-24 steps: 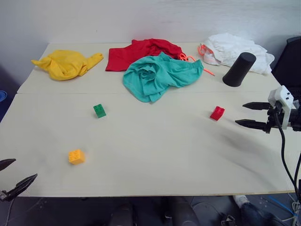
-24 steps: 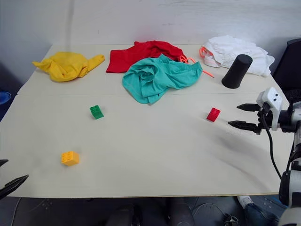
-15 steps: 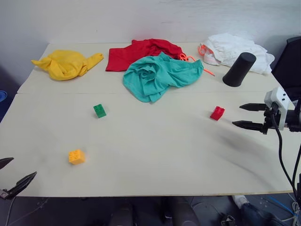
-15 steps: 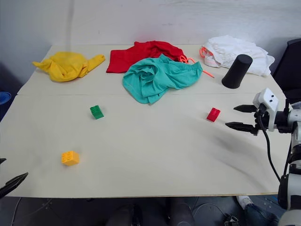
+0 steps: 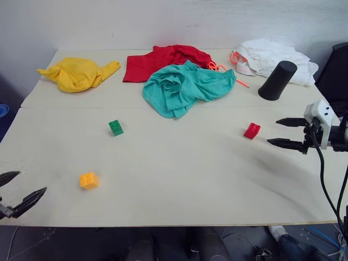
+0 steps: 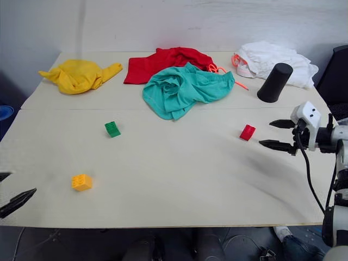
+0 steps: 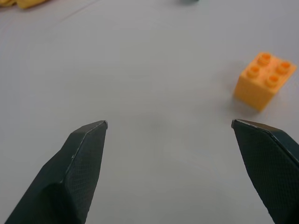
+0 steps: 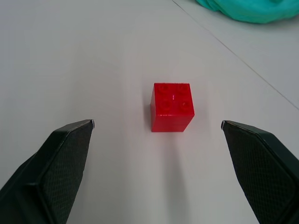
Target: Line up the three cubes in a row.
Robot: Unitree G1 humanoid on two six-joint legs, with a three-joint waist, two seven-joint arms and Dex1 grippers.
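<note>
Pale table (image 5: 179, 179) against white wall (image 5: 163, 22); left tool (image 5: 16, 191), right tool (image 5: 283, 132) fingers apart, empty.

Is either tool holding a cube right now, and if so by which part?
Nothing is held. The right tool is open, with the red cube on the table ahead of it, untouched. The left tool is open too, the orange-yellow cube lying apart.
</note>
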